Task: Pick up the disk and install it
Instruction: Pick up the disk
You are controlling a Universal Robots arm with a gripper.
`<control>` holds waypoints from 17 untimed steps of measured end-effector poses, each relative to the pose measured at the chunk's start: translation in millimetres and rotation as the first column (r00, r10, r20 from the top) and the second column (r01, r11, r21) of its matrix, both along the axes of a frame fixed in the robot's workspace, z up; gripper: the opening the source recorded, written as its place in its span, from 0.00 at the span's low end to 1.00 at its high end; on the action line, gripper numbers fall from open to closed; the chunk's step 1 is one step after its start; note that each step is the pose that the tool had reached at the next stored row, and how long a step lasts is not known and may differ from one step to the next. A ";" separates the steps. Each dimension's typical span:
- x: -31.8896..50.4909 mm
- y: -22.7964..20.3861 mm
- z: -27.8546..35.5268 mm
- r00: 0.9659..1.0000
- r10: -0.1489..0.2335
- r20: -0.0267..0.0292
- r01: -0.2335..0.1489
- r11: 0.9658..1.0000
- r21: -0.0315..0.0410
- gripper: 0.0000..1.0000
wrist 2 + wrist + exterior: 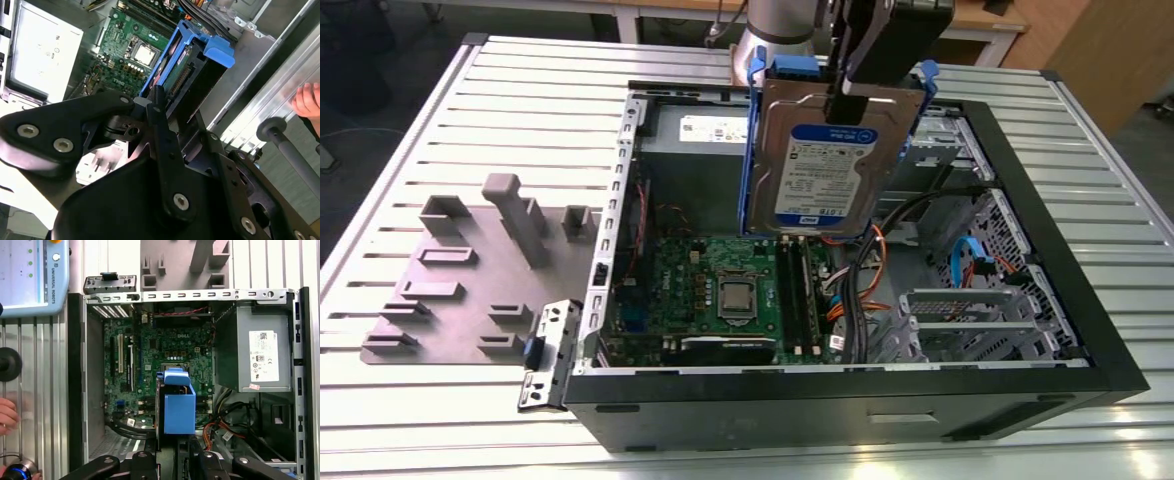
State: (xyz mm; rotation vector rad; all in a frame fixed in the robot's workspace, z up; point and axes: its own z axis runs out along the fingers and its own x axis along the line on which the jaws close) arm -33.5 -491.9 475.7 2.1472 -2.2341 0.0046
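Note:
The disk [821, 170], a silver drive with a white-and-blue label in a blue carrier frame, hangs upright above the open computer case [1067, 250]. My gripper [849, 100] is shut on its upper edge, one black finger running down over the label side. In the second wrist view the disk [192, 60] juts out past the gripper [156, 97] toward the motherboard. In the first wrist view the disk [179, 410] is seen edge-on, its blue frame over the motherboard, with the gripper [182, 452] in front of it.
Inside the case lie the green motherboard [720, 280], the grey power supply [260, 350], orange and black cables [867, 270] and a metal drive bay [961, 320]. A grey fixture plate [467, 270] sits to the exterior view's left. A hand [307, 100] rests beside the case.

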 end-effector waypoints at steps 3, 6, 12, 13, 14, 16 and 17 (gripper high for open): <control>0.1 -1.2 0.0 1.000 0.000 0.000 0.000 1.000 0.000 0.35; 0.1 -2.3 0.0 1.000 0.000 0.000 0.000 1.000 0.000 0.35; 0.1 -2.4 0.0 1.000 0.000 0.000 0.000 1.000 0.000 0.35; 0.1 -2.6 0.0 1.000 0.000 0.000 0.000 1.000 0.000 0.35; 0.1 -3.2 0.0 1.000 0.000 0.000 0.000 1.000 0.000 0.35; 0.2 -5.1 0.0 1.000 0.000 0.000 0.000 1.000 0.000 0.35; 0.2 -6.6 -0.1 1.000 0.000 0.000 0.000 1.000 0.000 0.35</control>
